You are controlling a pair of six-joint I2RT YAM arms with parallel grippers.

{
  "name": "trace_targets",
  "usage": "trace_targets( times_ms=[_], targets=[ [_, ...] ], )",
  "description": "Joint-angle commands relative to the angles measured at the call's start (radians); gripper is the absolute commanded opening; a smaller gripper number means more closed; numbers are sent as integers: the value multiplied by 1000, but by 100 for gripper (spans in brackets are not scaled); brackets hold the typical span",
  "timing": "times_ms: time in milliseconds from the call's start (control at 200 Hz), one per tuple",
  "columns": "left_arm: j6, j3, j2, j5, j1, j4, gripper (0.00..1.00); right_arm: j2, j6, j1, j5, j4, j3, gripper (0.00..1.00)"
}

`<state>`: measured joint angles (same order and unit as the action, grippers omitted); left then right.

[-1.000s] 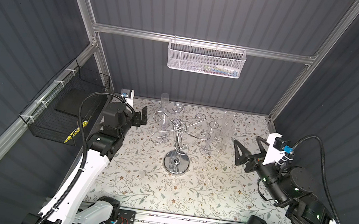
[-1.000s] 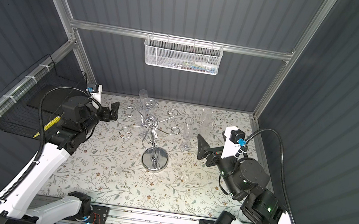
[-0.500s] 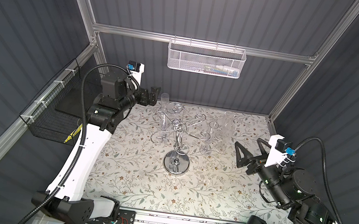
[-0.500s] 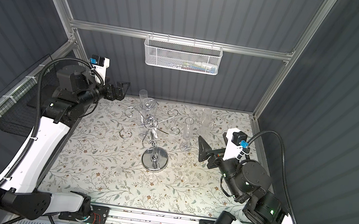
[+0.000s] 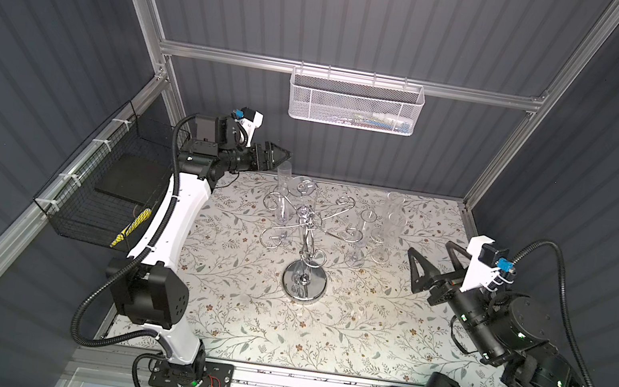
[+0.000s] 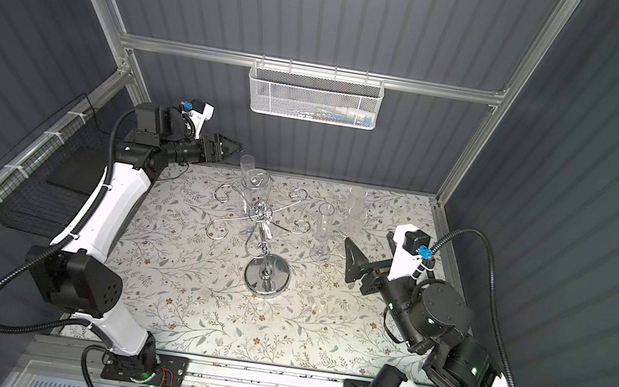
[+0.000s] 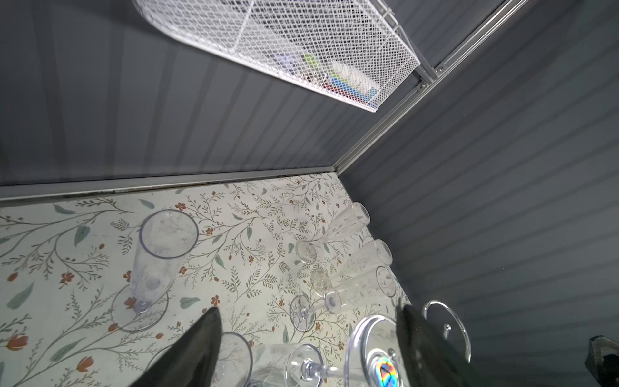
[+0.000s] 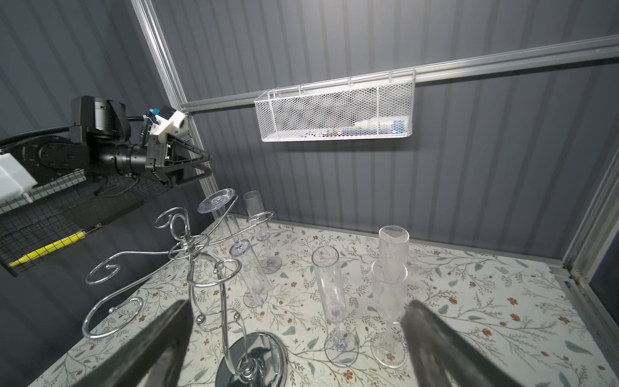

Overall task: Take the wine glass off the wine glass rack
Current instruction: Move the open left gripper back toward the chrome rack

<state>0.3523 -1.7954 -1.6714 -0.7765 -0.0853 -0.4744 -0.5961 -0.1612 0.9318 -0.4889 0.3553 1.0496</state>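
Note:
The chrome wine glass rack stands mid-table in both top views. One clear wine glass hangs upside down from a back-left arm of the rack, its round foot uppermost. My left gripper is held high, just left of and above that foot, open and not touching it. In the left wrist view the foot shows between the dark fingers. Over on the right, my right gripper is open and empty, facing the rack.
Several clear flutes stand on the floral table: one behind the rack, others at the back right. On the back wall hangs a white mesh basket, and a black wire basket is on the left wall.
The left arm has risen from beside the table's left edge to high at the rack's back-left arm, and its jaws have narrowed a little. The right arm has barely moved.

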Motion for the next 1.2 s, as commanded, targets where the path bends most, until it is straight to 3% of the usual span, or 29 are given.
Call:
trace_targets(
  times_ms=[0,275,580,1196],
  targets=[
    [43,-24,3,-154,-5,10,80,16,-12,-2,-5,9,12,99],
    [6,3,-5,-229,-5,-59,70,10,-17,-2,1,7,6,99],
    [-72,-5,-20,-219,-5,-176,66,12,-32,-2,3,11,1,99],
    [-92,-32,-79,-291,-31,-219,54,5,-40,-2,9,16,1,99]
  ],
)
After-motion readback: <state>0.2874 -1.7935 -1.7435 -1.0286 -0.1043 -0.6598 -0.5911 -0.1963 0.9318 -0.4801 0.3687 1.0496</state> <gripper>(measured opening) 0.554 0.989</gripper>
